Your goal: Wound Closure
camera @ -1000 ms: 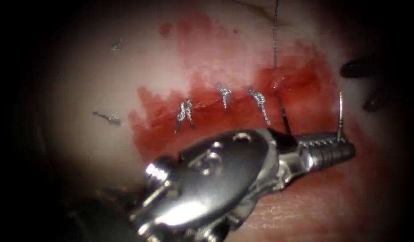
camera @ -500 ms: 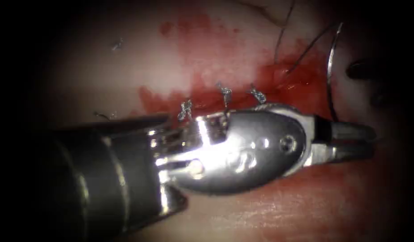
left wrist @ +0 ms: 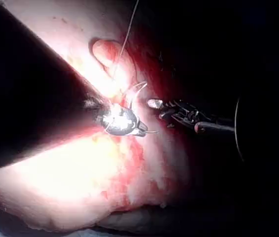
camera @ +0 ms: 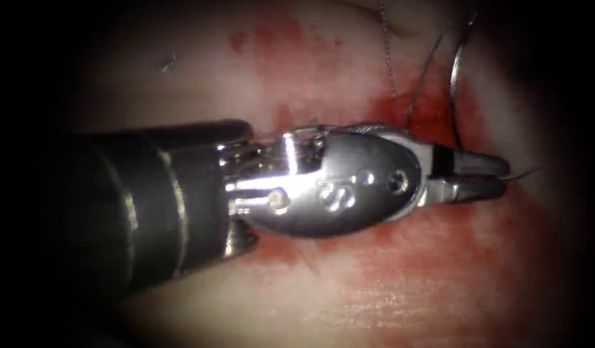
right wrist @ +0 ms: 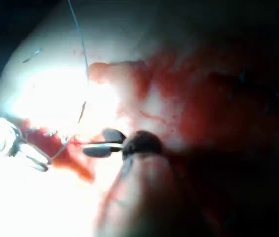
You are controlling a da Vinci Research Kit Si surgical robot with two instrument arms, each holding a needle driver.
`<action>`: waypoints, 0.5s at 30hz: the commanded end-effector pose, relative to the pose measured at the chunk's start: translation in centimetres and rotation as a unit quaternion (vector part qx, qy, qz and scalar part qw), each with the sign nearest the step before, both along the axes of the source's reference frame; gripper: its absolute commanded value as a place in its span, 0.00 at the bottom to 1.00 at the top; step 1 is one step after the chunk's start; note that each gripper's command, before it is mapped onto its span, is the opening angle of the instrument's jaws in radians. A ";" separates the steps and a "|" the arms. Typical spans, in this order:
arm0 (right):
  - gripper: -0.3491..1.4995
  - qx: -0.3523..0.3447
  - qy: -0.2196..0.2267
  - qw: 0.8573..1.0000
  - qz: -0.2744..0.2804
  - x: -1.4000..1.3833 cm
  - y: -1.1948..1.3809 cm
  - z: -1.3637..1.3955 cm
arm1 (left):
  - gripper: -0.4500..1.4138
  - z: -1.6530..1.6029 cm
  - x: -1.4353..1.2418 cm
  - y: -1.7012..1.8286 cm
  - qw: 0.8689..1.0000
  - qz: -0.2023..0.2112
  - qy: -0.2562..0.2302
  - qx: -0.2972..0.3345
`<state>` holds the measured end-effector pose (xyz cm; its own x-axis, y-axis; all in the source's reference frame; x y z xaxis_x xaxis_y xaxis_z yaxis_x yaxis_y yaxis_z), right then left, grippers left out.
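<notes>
My left tool [camera: 481,175] lies across the cut, its shaft coming in from the left, jaws shut on the curved needle [camera: 453,77] near one end. A short tip sticks out past the jaws to the right. The needle arcs up from the jaws, clear of the tissue [camera: 375,290]. Thread [camera: 386,45] runs down to the right end of the cut. In the left wrist view the left tool [left wrist: 129,123] holds the needle [left wrist: 135,91], and the right tool [left wrist: 158,108] stands close by, open and holding nothing. In the right wrist view the right tool [right wrist: 100,142] faces the left tool [right wrist: 31,155] over thread [right wrist: 83,54].
Red fluid [camera: 291,58] stains the tissue around the cut. A knotted stitch [camera: 310,122] peeks out above the left tool's wrist. A cut end of thread [camera: 169,63] lies on the pale tissue at upper left.
The left tool has rolled and risen toward the cut with the needle, now covering the stitches. The needle has swung upward and slightly left.
</notes>
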<state>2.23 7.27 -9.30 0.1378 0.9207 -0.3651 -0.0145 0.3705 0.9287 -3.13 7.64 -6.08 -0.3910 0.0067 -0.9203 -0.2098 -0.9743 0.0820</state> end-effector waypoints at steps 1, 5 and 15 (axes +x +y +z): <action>0.66 0.000 0.004 1.000 -0.001 0.15 -0.03 0.05 | 0.05 0.05 -0.07 0.03 1.000 0.001 0.001 -0.006; 0.65 0.011 0.003 1.000 0.002 0.29 -0.07 0.07 | 0.05 0.11 -0.10 -0.08 1.000 0.012 0.004 -0.025; 0.64 0.017 0.003 1.000 0.003 0.55 -0.21 0.20 | 0.05 0.05 -0.12 -0.17 0.997 0.028 0.001 -0.068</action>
<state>2.70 7.05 -9.14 0.1323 0.9335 -0.3334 -0.0137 0.3380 0.9410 -3.19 7.42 -6.06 -0.3909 -0.1489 -0.9083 -0.1502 -0.9633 0.2226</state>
